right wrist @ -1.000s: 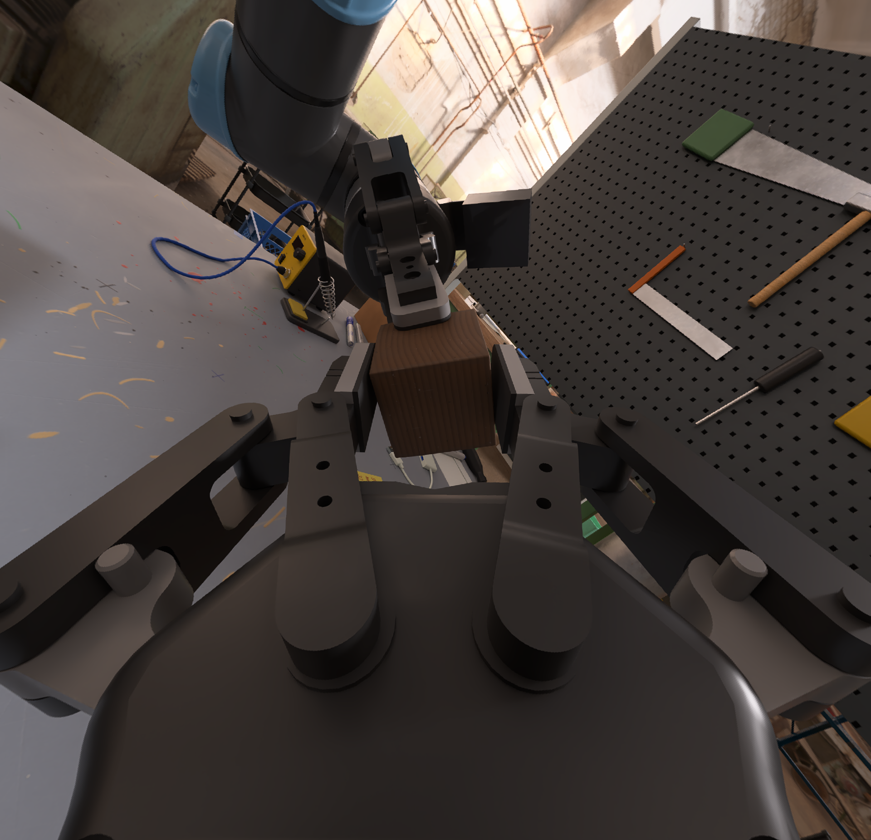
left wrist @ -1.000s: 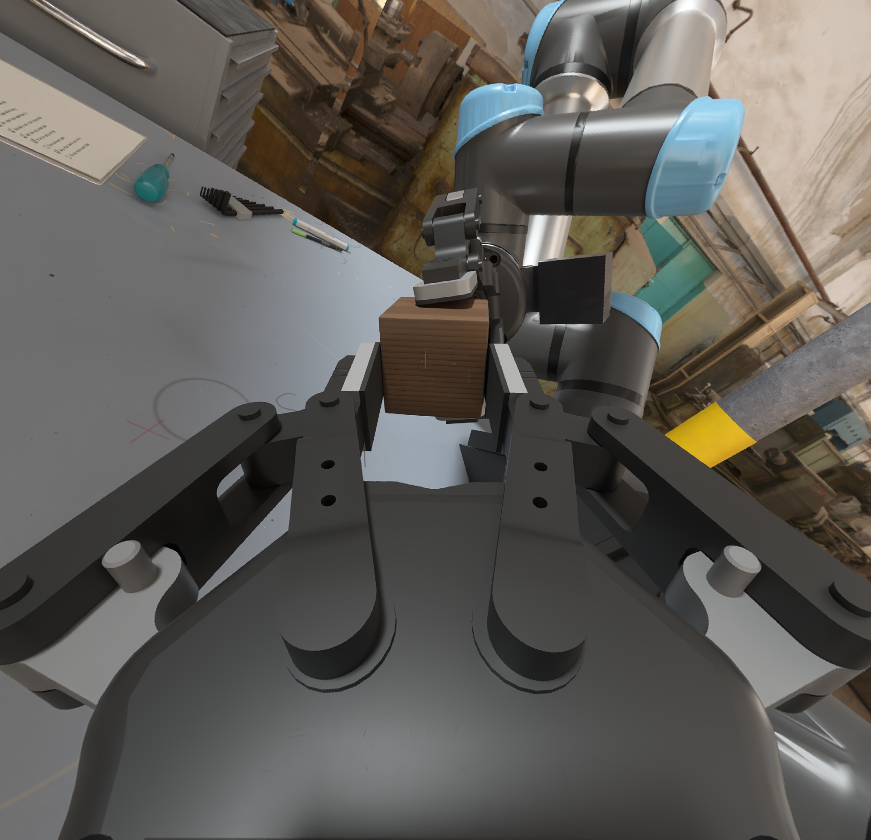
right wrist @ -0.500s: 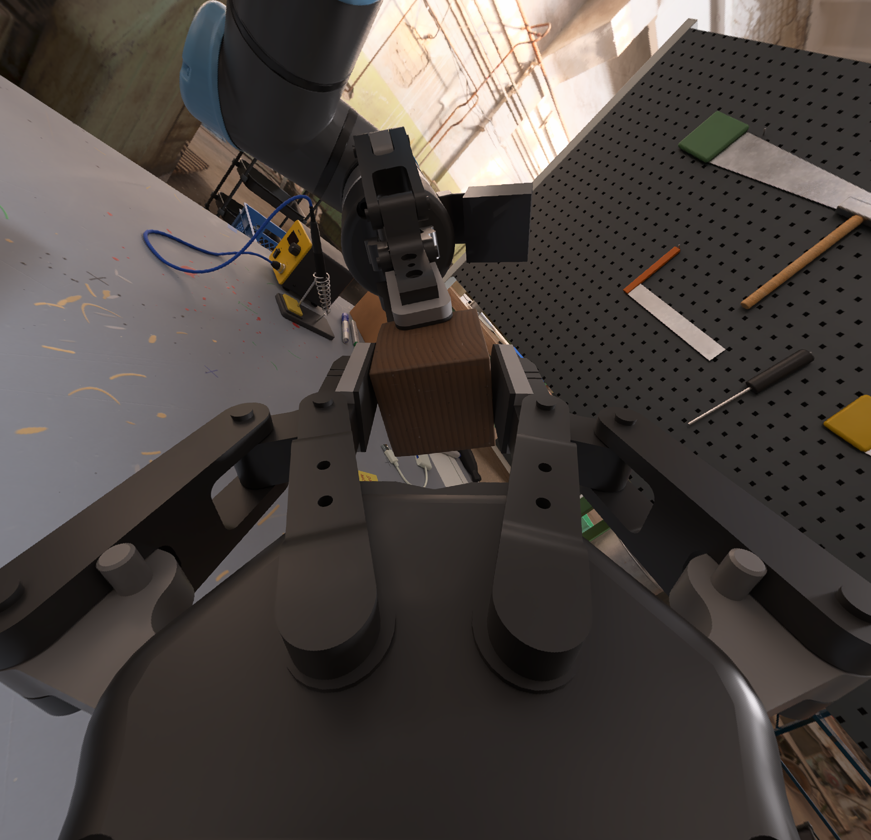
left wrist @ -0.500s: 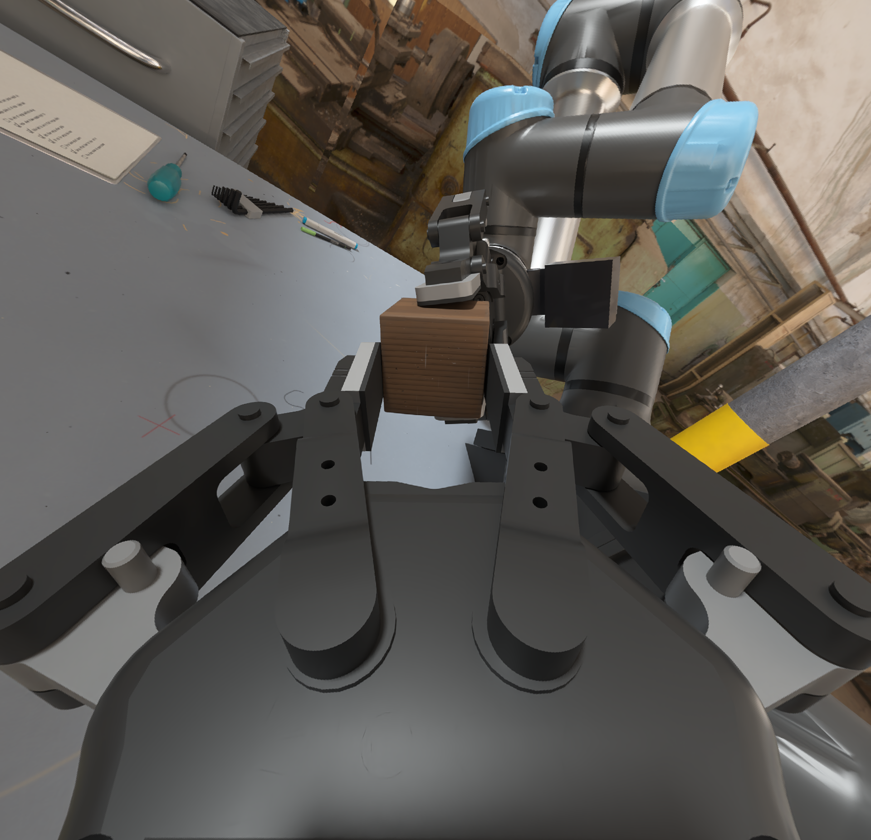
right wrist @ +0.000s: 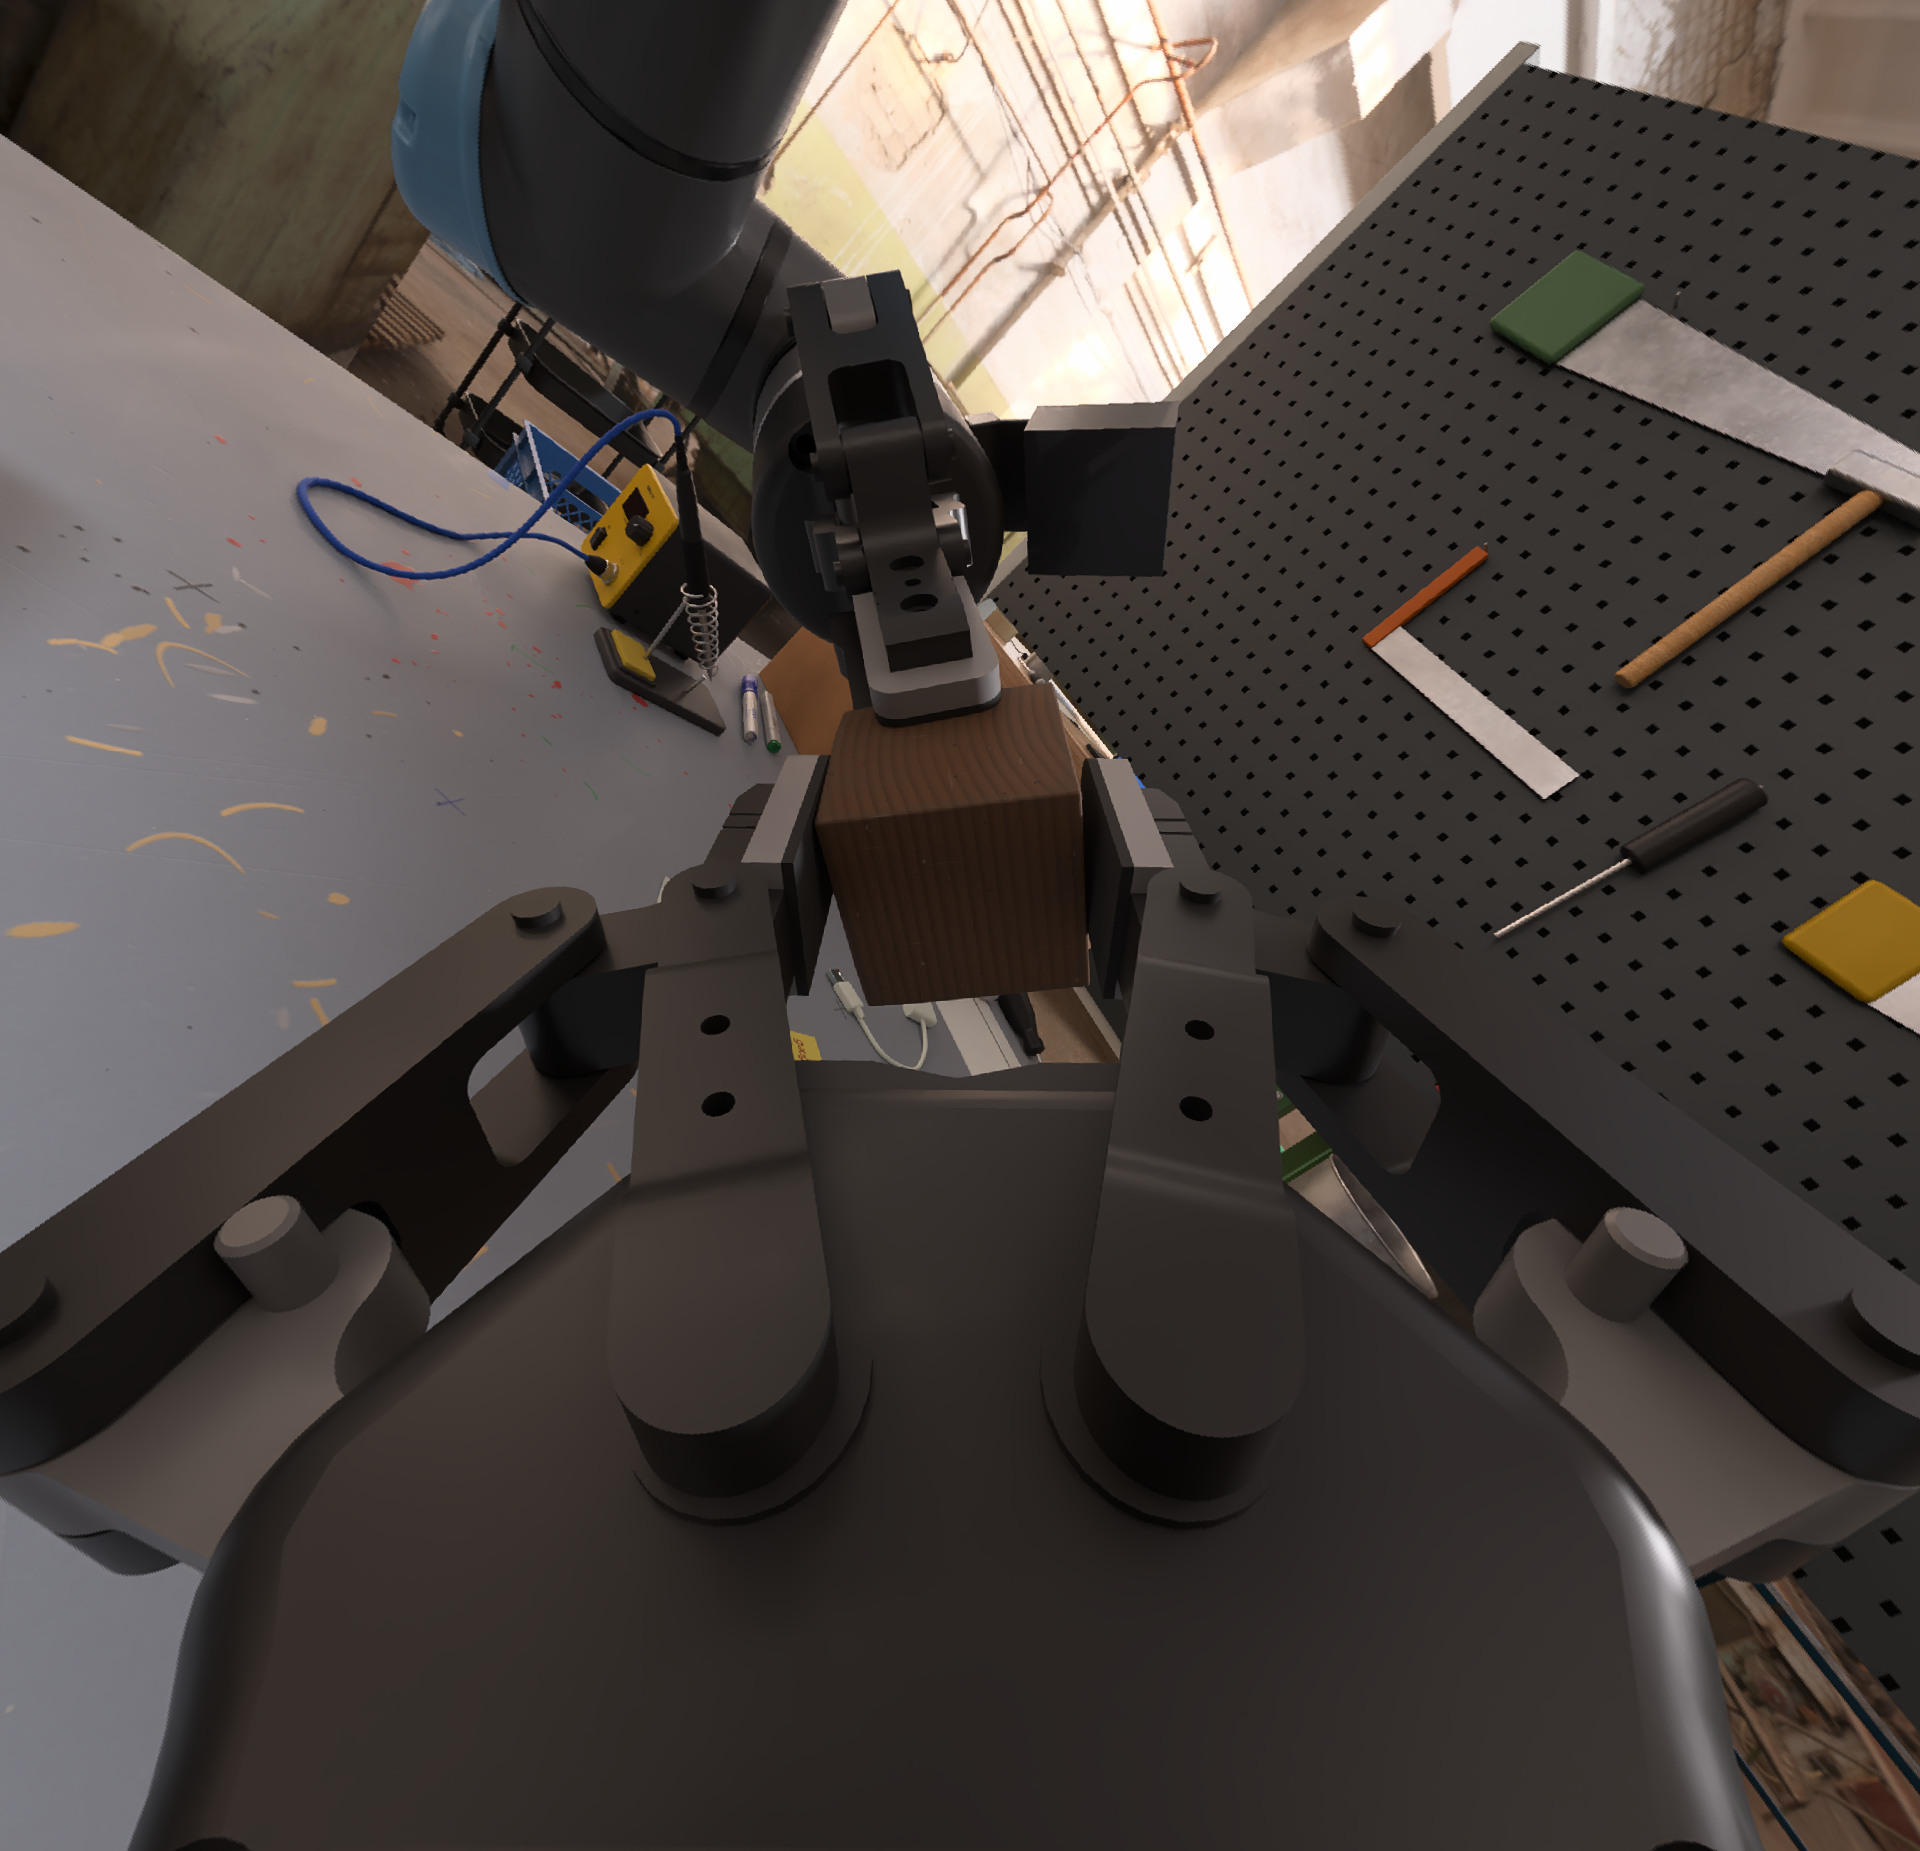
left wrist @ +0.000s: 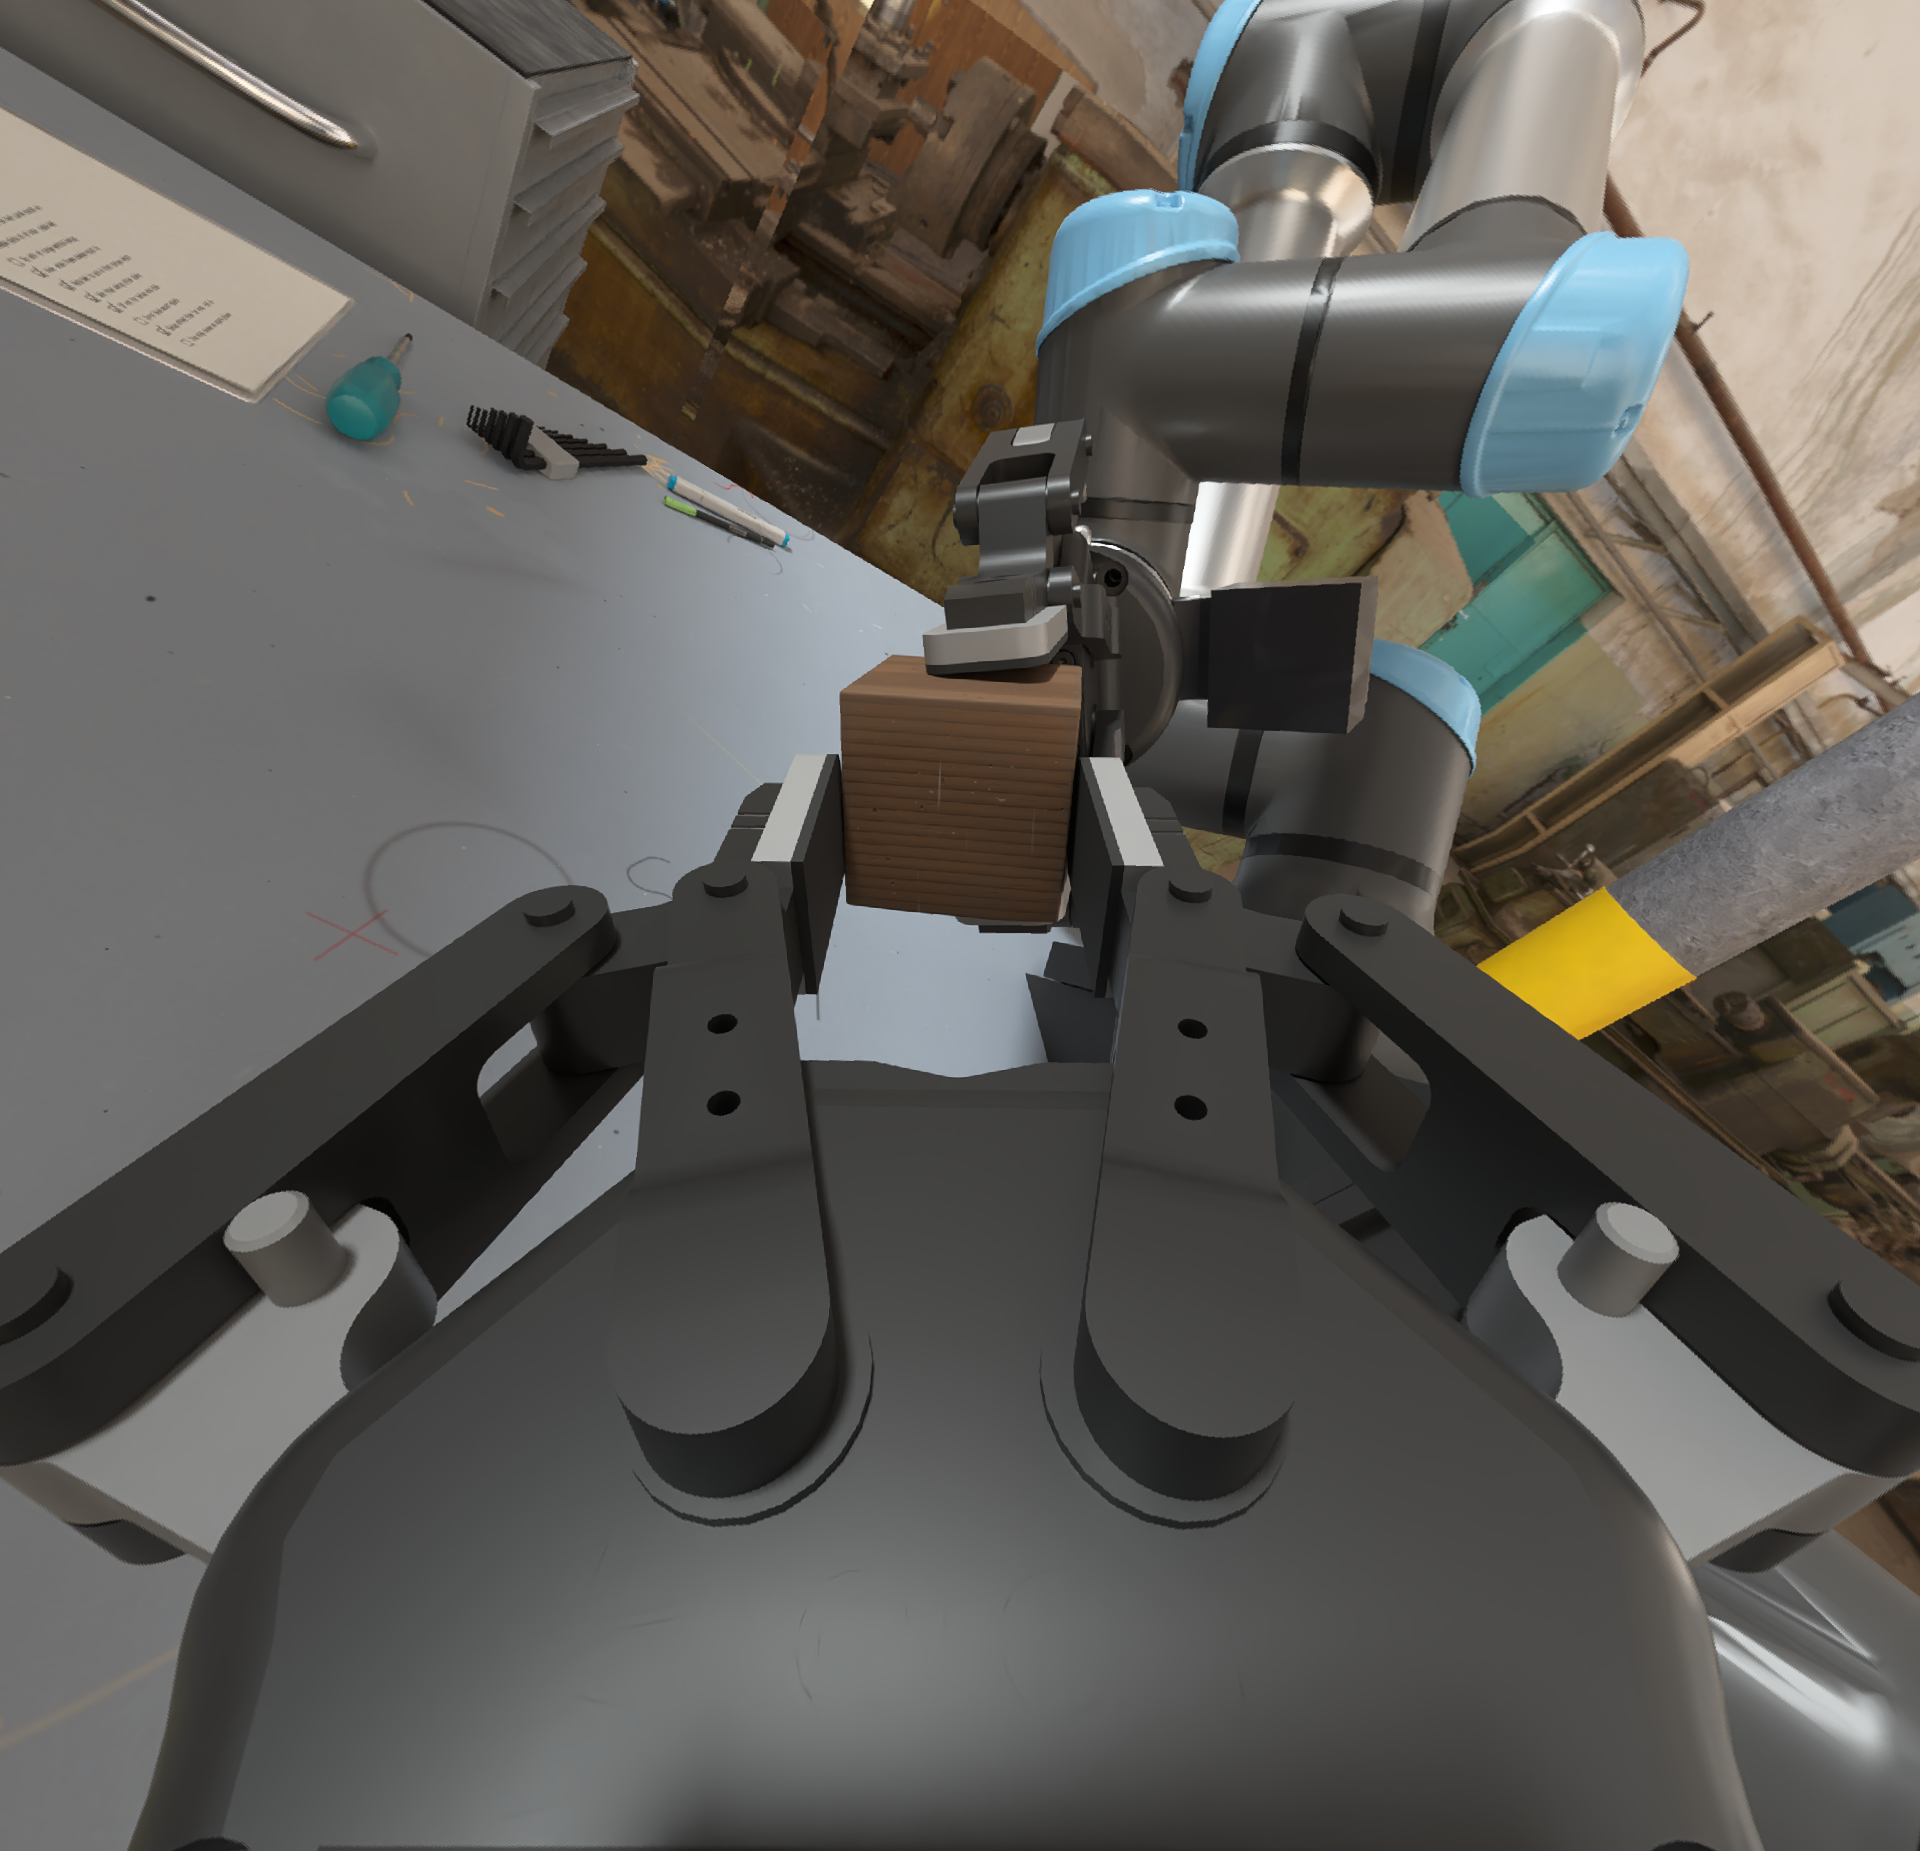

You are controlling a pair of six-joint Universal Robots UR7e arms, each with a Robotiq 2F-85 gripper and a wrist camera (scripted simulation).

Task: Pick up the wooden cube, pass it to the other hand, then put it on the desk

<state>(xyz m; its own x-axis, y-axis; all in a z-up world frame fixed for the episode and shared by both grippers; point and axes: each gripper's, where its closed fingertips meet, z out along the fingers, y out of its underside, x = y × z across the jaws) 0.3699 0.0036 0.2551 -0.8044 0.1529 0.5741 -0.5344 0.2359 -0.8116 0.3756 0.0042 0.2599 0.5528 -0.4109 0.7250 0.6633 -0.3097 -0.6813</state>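
Desk [left wrist: 312, 710] first, grey and scuffed, and above it we see the wooden cube [left wrist: 956, 804] held in the air between two claws. The left gripper [left wrist: 956, 845] clamps its side faces. The right gripper [right wrist: 951, 856] is likewise closed on the wooden cube, crosswise to the left one. Only our right wrist view shows the black pegboard [right wrist: 1351, 451] with its green-handled saw [right wrist: 1714, 388], hammer [right wrist: 1745, 596], try square [right wrist: 1475, 689] and black screwdriver [right wrist: 1642, 866]. It also shows a blue crate [right wrist: 540, 461] past the desk edge, contents hidden from us, and a yellow soldering station [right wrist: 634, 544]. Only our left wrist view shows the grey drawer cabinet [left wrist: 416, 139], a printed sheet [left wrist: 156, 274], a hex key set [left wrist: 530, 440], a teal screwdriver [left wrist: 364, 399] and pens [left wrist: 727, 513].
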